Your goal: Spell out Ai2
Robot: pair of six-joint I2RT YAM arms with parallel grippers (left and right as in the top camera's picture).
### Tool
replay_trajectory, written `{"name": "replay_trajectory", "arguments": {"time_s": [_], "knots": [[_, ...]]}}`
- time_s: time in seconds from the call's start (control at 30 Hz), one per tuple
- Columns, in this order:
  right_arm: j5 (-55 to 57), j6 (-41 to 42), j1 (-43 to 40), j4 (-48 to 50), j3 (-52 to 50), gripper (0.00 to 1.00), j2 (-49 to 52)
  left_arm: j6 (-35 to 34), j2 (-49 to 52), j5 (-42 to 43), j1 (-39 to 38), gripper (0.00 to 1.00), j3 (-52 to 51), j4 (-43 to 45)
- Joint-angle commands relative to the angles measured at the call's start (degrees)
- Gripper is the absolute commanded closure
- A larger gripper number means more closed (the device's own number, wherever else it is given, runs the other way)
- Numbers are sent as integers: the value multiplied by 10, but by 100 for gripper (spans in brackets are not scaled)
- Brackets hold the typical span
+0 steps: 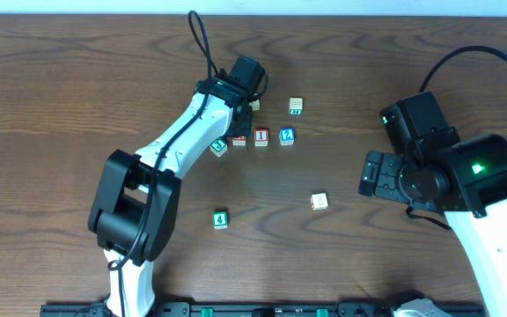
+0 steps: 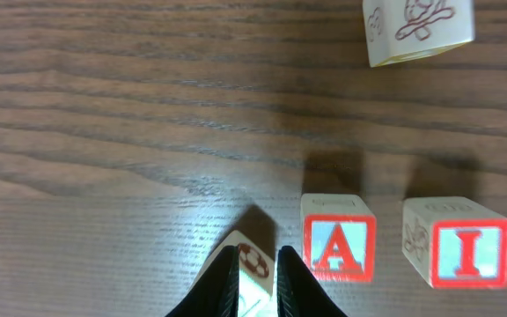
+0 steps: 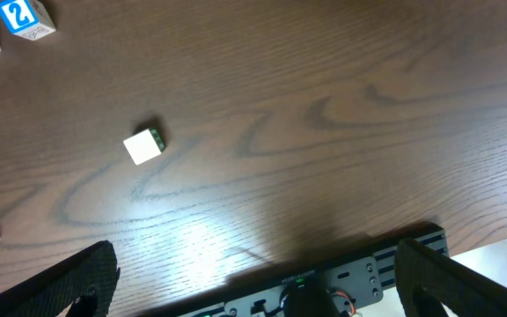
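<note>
Three blocks stand in a row: a red A block (image 1: 238,139) (image 2: 339,249), a red I block (image 1: 260,136) (image 2: 459,254) and a blue 2 block (image 1: 286,136) (image 3: 25,16). My left gripper (image 2: 256,280) (image 1: 223,139) is nearly shut above a green-faced block with a red ring picture (image 2: 255,262) (image 1: 218,147), just left of the A block. My right gripper (image 1: 372,173) (image 3: 258,269) is open and empty, over bare table at the right.
A cream block (image 1: 296,106) lies behind the row, and another (image 2: 416,26) sits by the left wrist. A pale block (image 1: 319,201) (image 3: 143,145) and a green 4 block (image 1: 221,219) lie nearer the front. The base rail (image 3: 341,273) runs along the front edge.
</note>
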Motion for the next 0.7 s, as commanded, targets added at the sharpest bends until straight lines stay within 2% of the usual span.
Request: {"name": "replay_trajectory", "arguments": {"time_s": [0.0, 0.43, 0.67], "knots": [[10, 8, 4, -1, -2, 1, -3, 4, 21, 0, 4, 84, 6, 1], [10, 8, 4, -2, -2, 1, -3, 4, 44, 11, 6, 86, 5, 8], [10, 8, 4, -3, -2, 1, -3, 4, 44, 31, 6, 83, 5, 15]]}}
